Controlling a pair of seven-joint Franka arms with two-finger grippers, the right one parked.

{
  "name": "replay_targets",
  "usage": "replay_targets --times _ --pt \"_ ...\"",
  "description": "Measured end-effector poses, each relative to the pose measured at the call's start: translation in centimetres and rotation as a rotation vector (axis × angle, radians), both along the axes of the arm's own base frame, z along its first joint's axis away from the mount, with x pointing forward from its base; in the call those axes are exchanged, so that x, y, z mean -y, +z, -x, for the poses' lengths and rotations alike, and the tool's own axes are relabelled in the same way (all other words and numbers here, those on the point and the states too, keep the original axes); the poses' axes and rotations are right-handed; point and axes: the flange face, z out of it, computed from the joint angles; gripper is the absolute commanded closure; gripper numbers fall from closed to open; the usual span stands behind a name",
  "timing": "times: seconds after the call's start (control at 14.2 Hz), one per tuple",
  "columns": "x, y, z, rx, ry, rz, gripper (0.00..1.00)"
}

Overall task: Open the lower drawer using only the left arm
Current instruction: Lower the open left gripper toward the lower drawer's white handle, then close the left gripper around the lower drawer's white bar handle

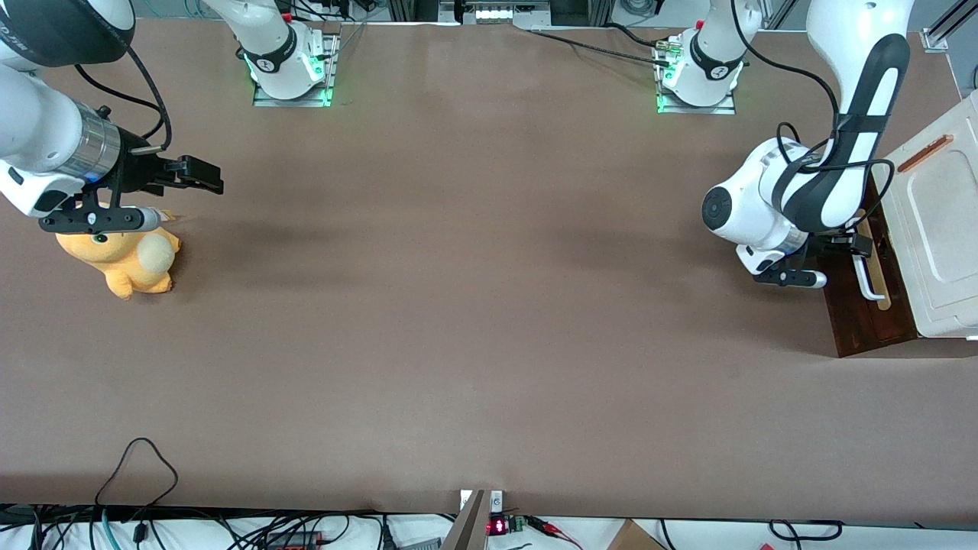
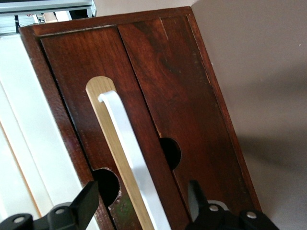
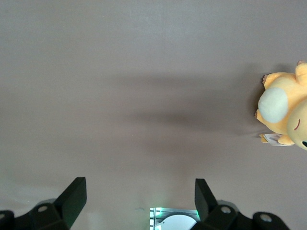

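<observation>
The cabinet (image 1: 943,229) sits at the working arm's end of the brown tabletop (image 1: 458,305). Its top is cream-white, and its dark brown wooden front faces the middle of the tabletop. The lower drawer (image 2: 187,110) is part of that front. It looks shut, because no pale box shows.

A white bar handle (image 2: 132,158) runs along a tan strip (image 2: 103,120) on the wood. The left arm (image 1: 810,191) bends down right in front of the cabinet. Its black hand (image 2: 144,203) is close to the wood, and the two fingers (image 2: 86,201) are spread wide. The white bar runs between them. The fingers do not seem to touch it yet.

There looks to be more than one panel on the front. So the hand may be on the wrong handle. If this bar belongs to the upper drawer, the wrong drawer would come out.

The hand is also near one end of the bar, not its middle. A pull from there could twist the drawer so it sticks.

If the fingers do not squeeze the bar well, they could slip off when the arm pulls.

The cabinet might slide along the tabletop too, if the drawer is stiff.

A yellow plush toy (image 1: 126,260) lies at the parked arm's end, well apart from all this.
</observation>
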Motion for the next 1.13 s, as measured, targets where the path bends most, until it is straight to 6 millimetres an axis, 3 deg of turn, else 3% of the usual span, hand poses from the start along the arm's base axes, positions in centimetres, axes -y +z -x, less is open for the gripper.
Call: replay_targets --times 0.21,0.42,0.7,1.13 --pt "-0.3 -0.8 0.1 -0.006 -0.030 0.012 0.14" --pt "-2.0 -1.7 0.7 -0.016 -0.052 0.024 0.13" --pt "-2.9 -1.8 1.4 0.025 0.004 -0.015 0.15" --pt "-1.5 -2.8 3.6 0.072 -0.013 -0.142 0.13"
